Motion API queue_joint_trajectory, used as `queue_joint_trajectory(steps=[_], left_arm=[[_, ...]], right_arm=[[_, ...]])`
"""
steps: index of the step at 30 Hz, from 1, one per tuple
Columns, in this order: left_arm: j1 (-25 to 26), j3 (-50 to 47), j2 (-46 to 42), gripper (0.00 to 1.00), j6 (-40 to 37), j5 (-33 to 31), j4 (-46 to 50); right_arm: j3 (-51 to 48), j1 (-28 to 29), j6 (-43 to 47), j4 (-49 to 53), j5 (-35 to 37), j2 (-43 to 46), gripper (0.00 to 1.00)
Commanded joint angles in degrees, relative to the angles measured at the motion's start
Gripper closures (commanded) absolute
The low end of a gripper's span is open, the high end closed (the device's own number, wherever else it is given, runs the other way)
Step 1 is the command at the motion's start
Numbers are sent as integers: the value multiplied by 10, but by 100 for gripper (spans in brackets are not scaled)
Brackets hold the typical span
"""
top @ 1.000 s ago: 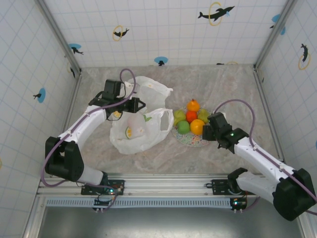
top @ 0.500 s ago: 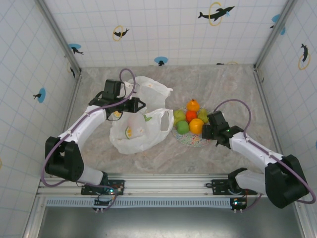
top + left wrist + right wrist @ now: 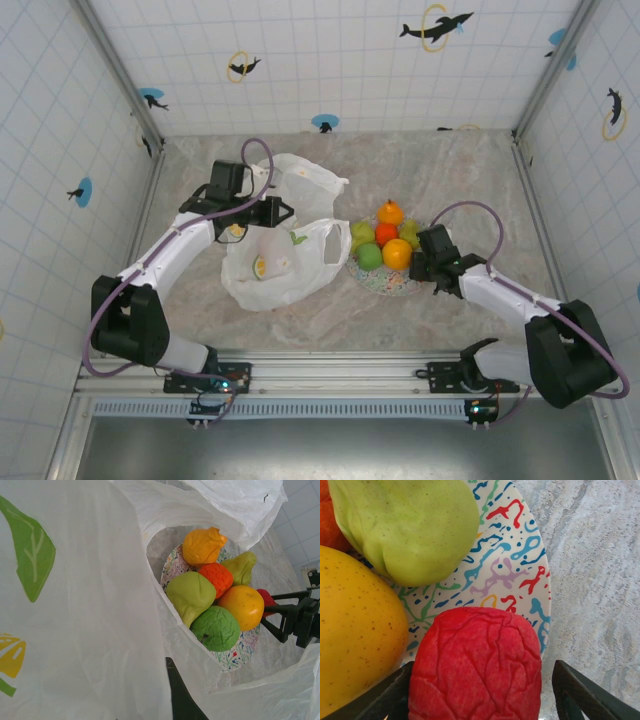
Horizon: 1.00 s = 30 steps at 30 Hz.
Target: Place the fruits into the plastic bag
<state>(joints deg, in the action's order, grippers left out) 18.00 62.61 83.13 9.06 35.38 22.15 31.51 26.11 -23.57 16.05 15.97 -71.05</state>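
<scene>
R gripper (image 3: pixel 484 666), jaws open, straddles red fruit (image 3: pixel 475 640) at frame bottom; plastic bag (image 3: pixel 270 275), pinched by L gripper (image 3: pixel 287 212), lies left.

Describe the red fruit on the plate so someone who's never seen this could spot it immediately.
Right of the plastic bag sits a speckled plate piled with fruits. At the plate's right edge, between the open jaws of the right gripper, lies the red fruit: the only deep-red piece, blocky and wrinkled.

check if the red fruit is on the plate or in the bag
On the plate. The red fruit rests on the speckled plate, outside the bag, between the open fingers of the right end effector.
</scene>
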Motion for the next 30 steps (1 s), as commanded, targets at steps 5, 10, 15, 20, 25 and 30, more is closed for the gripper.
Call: queue_joint_trajectory(steps=[5, 10, 15, 20, 25, 30], left_arm=[[-2, -6, 1, 100, 1, 5, -5], [-2, -9, -2, 100, 5, 6, -5], [-2, -12, -13, 100, 12, 8, 0], [-2, -17, -28, 100, 11, 18, 4], [-3, -24, -43, 100, -6, 33, 11], [-3, -26, -57, 100, -23, 49, 16]], right_arm=[[-19, -7, -1, -28, -7, -13, 37], [-20, -8, 2, -13, -10, 5, 45], [-12, -8, 4, 28, -8, 58, 50], [6, -2, 33, 28, -41, 137, 53], [38, 57, 57, -43, -109, 168, 56], [76, 154, 86, -130, -151, 113, 56]])
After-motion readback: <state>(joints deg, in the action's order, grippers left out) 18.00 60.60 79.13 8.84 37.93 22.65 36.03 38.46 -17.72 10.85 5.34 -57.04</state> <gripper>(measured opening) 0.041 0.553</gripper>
